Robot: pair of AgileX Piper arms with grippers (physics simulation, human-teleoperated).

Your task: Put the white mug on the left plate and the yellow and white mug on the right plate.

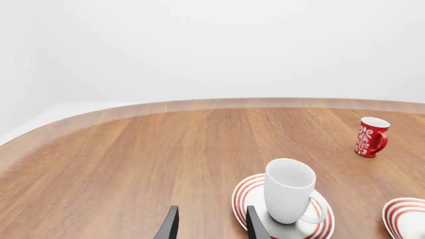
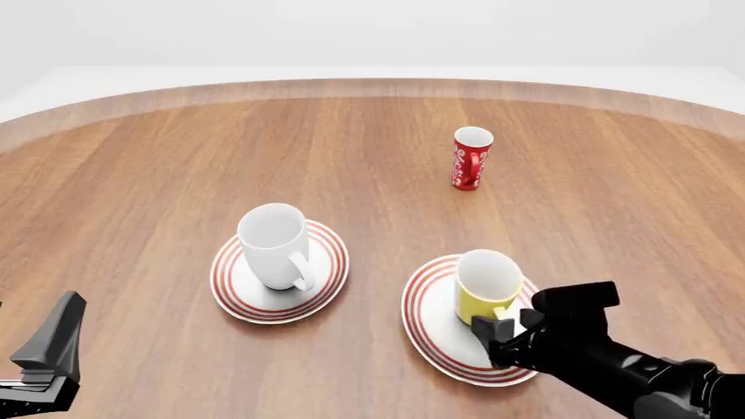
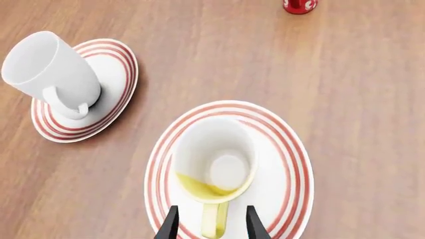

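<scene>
The large white mug (image 2: pixel 274 244) stands upright on the left plate (image 2: pixel 239 297), a red-ringed plate; the mug also shows in the left wrist view (image 1: pixel 289 189). The small yellow and white mug (image 2: pixel 487 284) stands upright on the right plate (image 2: pixel 431 327). My right gripper (image 2: pixel 503 325) is at that mug's near side. In the right wrist view its open fingers (image 3: pixel 171 225) stand on either side of the yellow handle (image 3: pixel 214 219) with gaps. My left gripper (image 2: pixel 52 349) is open and empty at the near left, away from the white mug; its fingers (image 1: pixel 169 225) show bare table between them.
A slim red cup with white pattern (image 2: pixel 470 158) stands upright farther back, right of centre, well apart from both plates. The round wooden table's far edge (image 2: pixel 372 85) curves across the back.
</scene>
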